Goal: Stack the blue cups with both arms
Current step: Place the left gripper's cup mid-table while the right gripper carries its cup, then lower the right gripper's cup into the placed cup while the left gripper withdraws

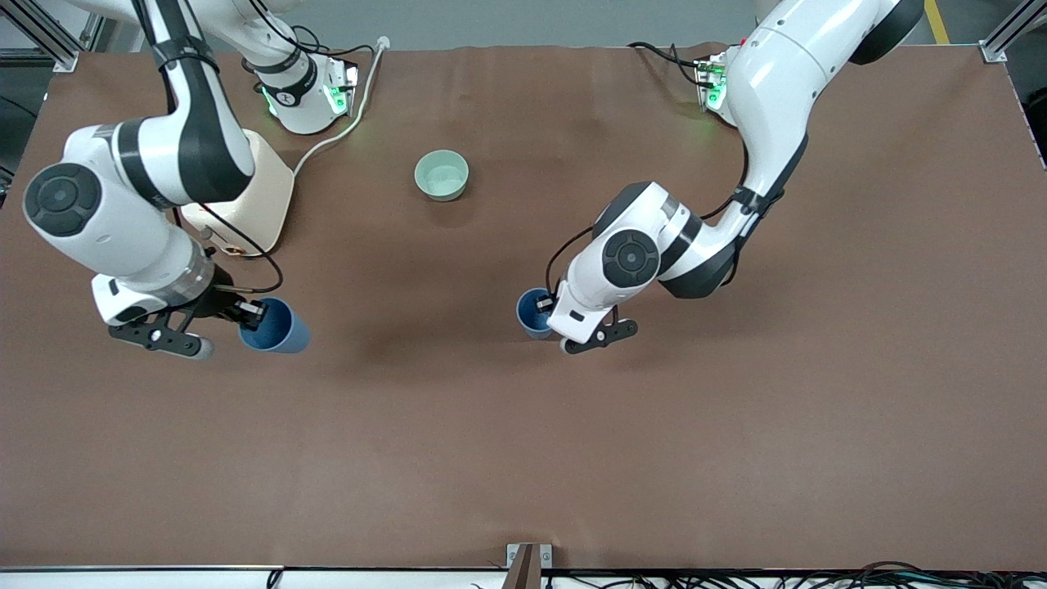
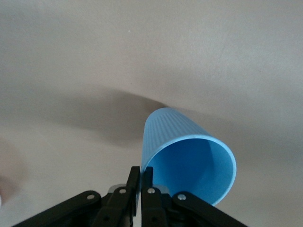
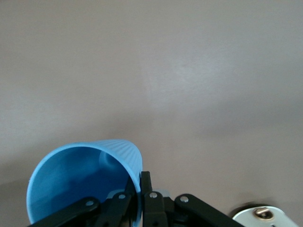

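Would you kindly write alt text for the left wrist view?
The left end effector pinches the rim of a ribbed blue cup between shut fingers, the cup tilted with its open mouth toward the camera, above a plain brown table.

A robotics lab: two white robot arms point(image 1: 761, 106) mounted at a brown-covered table point(image 1: 523, 458), aluminium frame posts point(image 1: 49, 37) at the picture's upper corners, loose cables point(image 1: 818, 577) along the bottom edge, grey floor at top.
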Robot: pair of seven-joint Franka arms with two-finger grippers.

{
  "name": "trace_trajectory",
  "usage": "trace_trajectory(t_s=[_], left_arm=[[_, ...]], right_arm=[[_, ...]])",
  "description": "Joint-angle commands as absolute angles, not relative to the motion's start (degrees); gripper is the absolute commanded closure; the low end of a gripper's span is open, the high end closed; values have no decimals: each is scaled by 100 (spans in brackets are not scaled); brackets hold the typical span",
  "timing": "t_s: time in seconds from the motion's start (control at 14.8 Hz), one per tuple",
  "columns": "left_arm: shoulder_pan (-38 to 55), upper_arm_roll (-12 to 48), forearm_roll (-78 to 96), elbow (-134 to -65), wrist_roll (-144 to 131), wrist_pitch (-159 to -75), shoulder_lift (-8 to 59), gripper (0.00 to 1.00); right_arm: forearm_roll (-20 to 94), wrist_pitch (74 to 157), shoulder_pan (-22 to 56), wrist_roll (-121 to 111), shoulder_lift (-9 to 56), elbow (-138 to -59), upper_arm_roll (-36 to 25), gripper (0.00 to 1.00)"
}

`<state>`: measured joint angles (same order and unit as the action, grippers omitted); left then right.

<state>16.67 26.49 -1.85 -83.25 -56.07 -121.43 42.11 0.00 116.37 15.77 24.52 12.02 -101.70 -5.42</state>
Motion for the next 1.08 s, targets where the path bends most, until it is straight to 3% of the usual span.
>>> trace_trajectory(t_s=[0.0, 0.14, 0.2, 0.27, 0.41, 0.61, 1.02], left_arm=[[1714, 2610, -255, -8156, -5687, -12129, 4341, 90], [1714, 2610, -255, -8156, -5687, -12138, 4351, 53], [1714, 2610, -255, -8156, -5687, -12138, 4333, 23], [1696, 2610, -264, -8148, -5643, -12129, 4298, 0], [1609, 2610, -325, -7912, -5616, -11972, 4132, 0], [1101, 2671, -807, -7499, -5179, -10972, 3780, 0], [-393, 2619, -1132, -7523, -2473, -9845, 2603, 0]], right_arm=[[62, 11575, 1924, 2881, 1125, -10126, -580, 95], [62, 11575, 2178, 3320, 1134, -10020, -580, 95], [62, 11575, 2310, 3514, 1142, -9941, -580, 95], [70, 11575, 2442, 3681, 1151, -9845, -580, 95], [79, 11575, 2706, 4059, 1195, -9721, -580, 95], [88, 11584, 3189, 4805, 1466, -9397, -571, 95], [141, 11628, 4130, 6204, 2775, -8167, -571, 96]])
